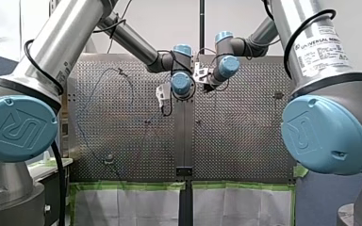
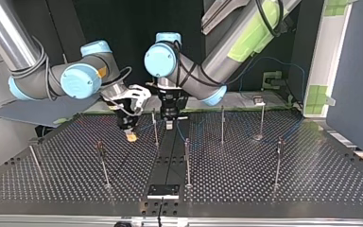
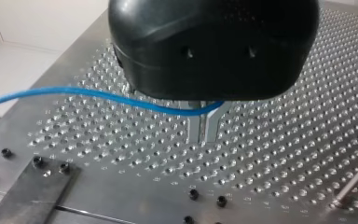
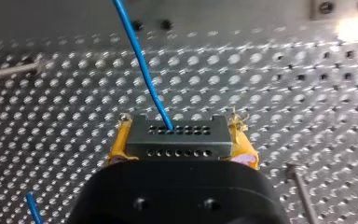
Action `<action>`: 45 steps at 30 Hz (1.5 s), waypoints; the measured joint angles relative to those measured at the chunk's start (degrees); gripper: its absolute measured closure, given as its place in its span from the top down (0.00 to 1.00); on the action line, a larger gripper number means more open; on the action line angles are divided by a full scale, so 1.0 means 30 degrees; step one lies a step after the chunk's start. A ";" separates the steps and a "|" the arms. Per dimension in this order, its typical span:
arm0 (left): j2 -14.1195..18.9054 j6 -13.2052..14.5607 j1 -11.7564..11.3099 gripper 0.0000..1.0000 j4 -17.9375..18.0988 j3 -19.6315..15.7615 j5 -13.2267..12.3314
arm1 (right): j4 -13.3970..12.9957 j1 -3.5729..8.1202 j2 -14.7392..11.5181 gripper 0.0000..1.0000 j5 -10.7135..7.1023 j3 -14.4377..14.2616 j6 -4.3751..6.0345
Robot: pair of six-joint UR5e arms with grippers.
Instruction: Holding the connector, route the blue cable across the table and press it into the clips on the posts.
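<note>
In the right wrist view my right gripper is shut on a dark grey connector, gripped between yellow pads. The blue cable leaves the connector's face and runs away over the perforated table. In the left wrist view my left gripper has its metal fingers shut on the blue cable, which trails off to one side. In the top view my right gripper hangs low over the table left of a thin post, and my left gripper is just right of that post.
Several thin upright posts stand on the perforated table, among them two near the middle and one at the top view's left. A dark centre strip with a plate runs to the near edge. Slack cable loops at the front view's left.
</note>
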State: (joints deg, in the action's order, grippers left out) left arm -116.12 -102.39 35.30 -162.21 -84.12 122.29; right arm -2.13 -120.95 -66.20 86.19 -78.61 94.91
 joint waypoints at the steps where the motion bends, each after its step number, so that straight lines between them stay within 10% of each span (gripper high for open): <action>1: -0.0002 0.0011 0.0000 0.00 0.0150 -0.0153 -0.0025 | -0.0096 0.0046 0.0007 0.00 -0.0004 -0.0133 -0.0074; 29: -0.1839 -0.0617 -0.0357 0.00 0.4749 -0.4724 -0.3757 | -0.3456 0.0842 0.0888 0.00 -0.1034 -0.4706 -0.0861; 45: -0.2792 -0.1357 -0.0483 0.00 0.6389 -0.4128 -0.5472 | -0.4138 0.1487 0.1740 0.00 -0.1142 -0.5047 -0.0732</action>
State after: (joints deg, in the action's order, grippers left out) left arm -124.50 -106.46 33.85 -143.04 -96.51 105.87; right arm -14.55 -116.49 -60.98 82.76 -93.75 92.71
